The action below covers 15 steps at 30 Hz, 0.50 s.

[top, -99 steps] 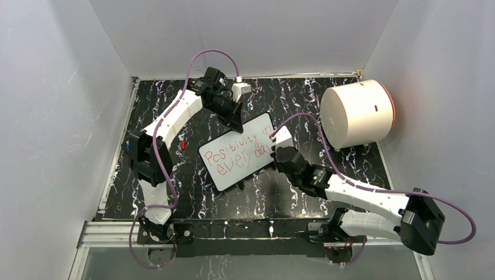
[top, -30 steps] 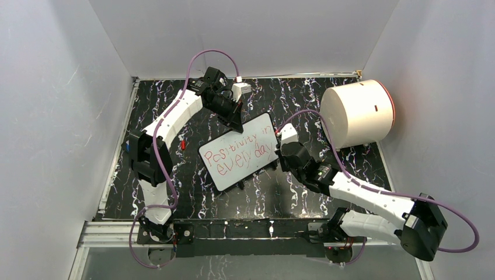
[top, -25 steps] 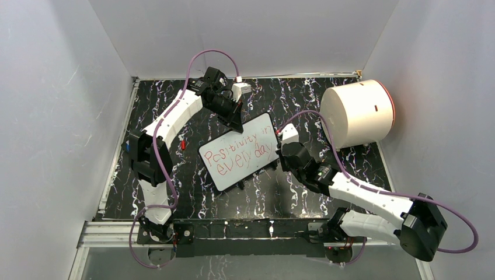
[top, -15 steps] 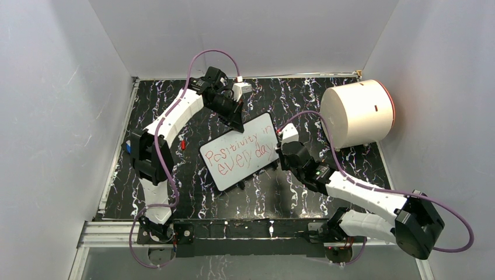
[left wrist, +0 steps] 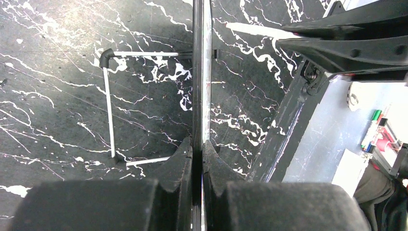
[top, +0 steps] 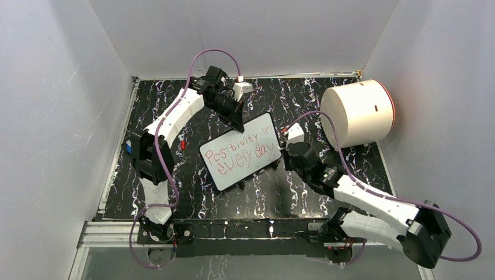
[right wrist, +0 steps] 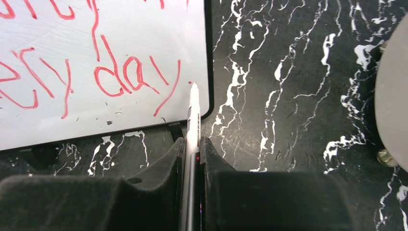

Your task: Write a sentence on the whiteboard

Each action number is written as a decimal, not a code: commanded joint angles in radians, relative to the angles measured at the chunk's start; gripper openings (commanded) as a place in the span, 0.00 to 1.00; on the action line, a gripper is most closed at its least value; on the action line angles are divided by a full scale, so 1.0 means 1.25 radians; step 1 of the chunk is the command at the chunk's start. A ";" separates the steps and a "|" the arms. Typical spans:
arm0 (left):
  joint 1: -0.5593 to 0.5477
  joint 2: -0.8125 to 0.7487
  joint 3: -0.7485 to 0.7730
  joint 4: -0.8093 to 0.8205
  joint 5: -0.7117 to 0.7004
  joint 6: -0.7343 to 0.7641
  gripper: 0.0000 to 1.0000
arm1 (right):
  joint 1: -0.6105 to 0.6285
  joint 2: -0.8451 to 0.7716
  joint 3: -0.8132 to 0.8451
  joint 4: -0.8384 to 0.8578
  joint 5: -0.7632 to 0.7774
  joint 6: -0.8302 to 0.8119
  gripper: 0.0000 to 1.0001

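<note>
Jaws of the left gripper [left wrist: 197, 144] stay clamped on the far edge of the one board [top: 233, 175], which sits tilted mid-table. Its sentence [top: 245, 150], two red lines, now ends "day" where "da" stood earlier. The right gripper [right wrist: 191, 144], closed on the single marker [right wrist: 193, 108], has drawn back rightward, tip beside "day". One cylinder [top: 356, 114] lies far right.

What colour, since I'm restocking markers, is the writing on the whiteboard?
The writing is red, clearest in the right wrist view.
</note>
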 commanded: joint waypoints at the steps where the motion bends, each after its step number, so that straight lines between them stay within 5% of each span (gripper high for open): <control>1: -0.024 0.029 0.052 -0.049 -0.100 0.018 0.01 | -0.003 -0.097 0.040 -0.056 0.015 0.011 0.00; 7: -0.024 0.016 0.129 -0.048 -0.156 -0.027 0.39 | -0.002 -0.137 0.059 -0.093 0.020 0.018 0.00; 15: -0.022 -0.124 0.059 0.045 -0.382 -0.149 0.63 | -0.003 -0.170 0.095 -0.132 0.034 0.015 0.00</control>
